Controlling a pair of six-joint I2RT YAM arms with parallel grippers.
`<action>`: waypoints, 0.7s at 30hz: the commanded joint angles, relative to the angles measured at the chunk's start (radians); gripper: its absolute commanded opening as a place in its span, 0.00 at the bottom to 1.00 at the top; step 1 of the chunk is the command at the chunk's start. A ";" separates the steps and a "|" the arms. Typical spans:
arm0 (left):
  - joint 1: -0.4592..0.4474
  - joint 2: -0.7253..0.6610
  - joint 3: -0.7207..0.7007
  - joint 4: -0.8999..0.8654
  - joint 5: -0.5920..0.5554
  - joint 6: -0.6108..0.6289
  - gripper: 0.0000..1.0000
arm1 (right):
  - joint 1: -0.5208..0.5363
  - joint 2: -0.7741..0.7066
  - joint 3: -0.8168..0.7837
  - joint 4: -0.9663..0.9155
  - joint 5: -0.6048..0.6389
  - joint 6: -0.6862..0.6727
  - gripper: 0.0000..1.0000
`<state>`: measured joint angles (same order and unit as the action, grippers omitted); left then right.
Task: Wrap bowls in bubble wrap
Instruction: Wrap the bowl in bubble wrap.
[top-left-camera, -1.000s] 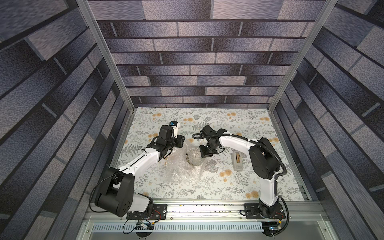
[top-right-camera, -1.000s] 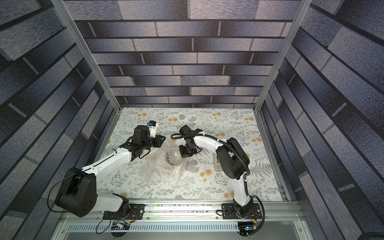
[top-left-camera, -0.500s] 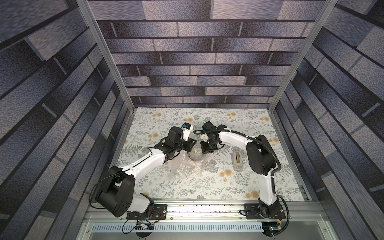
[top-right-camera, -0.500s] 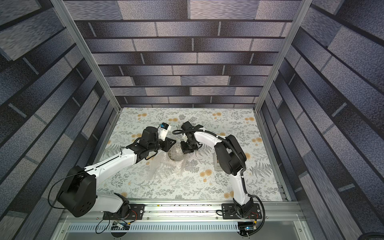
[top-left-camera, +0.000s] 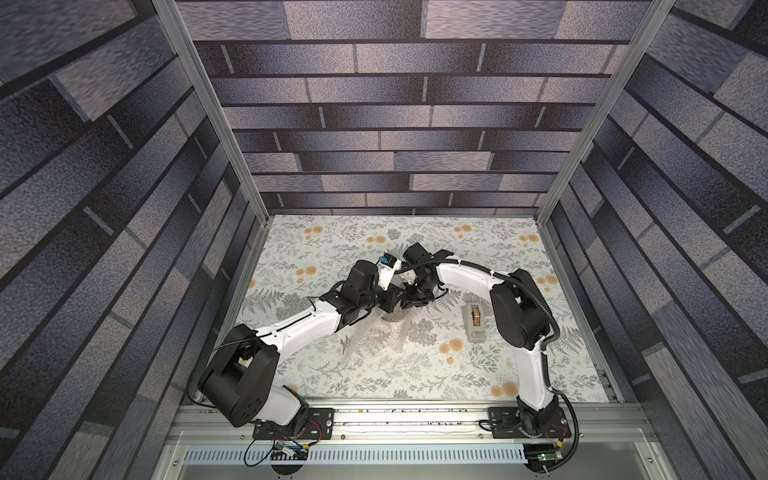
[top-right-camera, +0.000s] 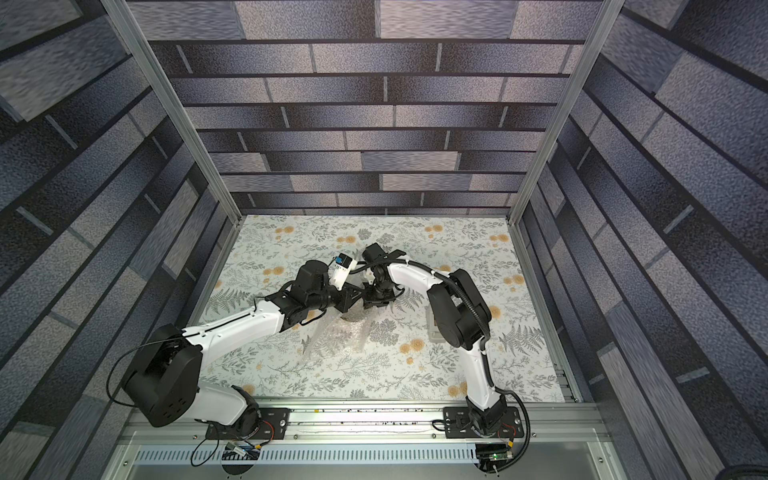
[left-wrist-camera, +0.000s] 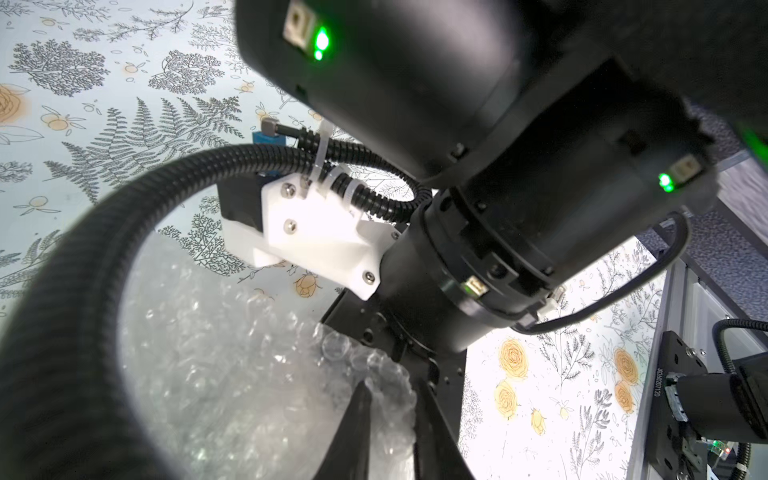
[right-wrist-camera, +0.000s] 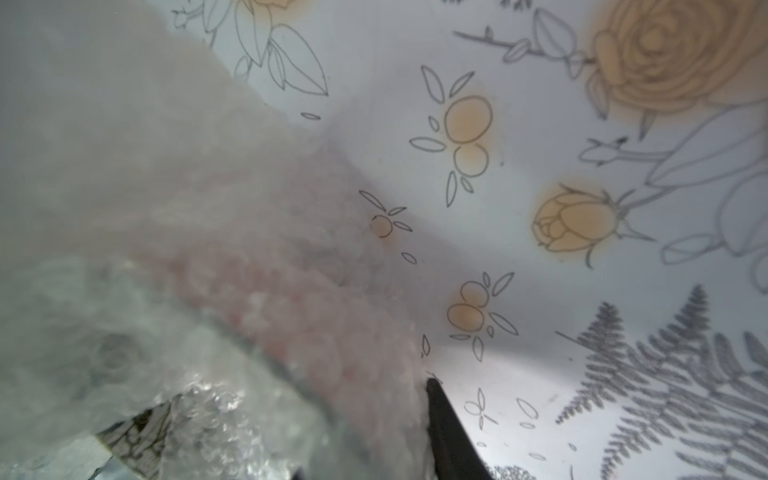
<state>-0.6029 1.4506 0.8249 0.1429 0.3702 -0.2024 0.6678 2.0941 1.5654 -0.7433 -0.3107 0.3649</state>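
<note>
Mid-table, the bowl (right-wrist-camera: 135, 426) is almost wholly hidden beneath both wrists. Only a speckled patch shows through a gap in the bubble wrap (top-left-camera: 376, 338). The left gripper (left-wrist-camera: 392, 401) pinches a bunched fold of wrap. The right gripper (top-left-camera: 409, 302) shows one finger; blurred wrap covers the rest — I cannot tell whether it grips.

The left gripper (top-left-camera: 394, 298) and right gripper (top-left-camera: 409, 300) meet above crumpled bubble wrap (top-left-camera: 374, 338), apparently half-hiding the bowl (top-left-camera: 390, 318).

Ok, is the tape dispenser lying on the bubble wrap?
No, the dispenser lies on the bare tablecloth, clear of the wrap.
</note>
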 joint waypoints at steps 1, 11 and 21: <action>-0.009 0.028 -0.038 -0.007 0.005 -0.011 0.21 | -0.017 -0.044 -0.031 0.054 -0.069 0.031 0.38; -0.009 0.034 -0.079 -0.009 0.016 -0.020 0.20 | -0.068 -0.177 -0.123 0.169 -0.152 0.098 0.45; -0.005 0.048 -0.119 0.006 0.015 -0.023 0.20 | -0.086 -0.261 -0.151 0.144 -0.162 0.086 0.47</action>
<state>-0.6167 1.4574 0.7780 0.3477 0.4271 -0.2207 0.6037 1.9453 1.4040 -0.6193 -0.4015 0.4484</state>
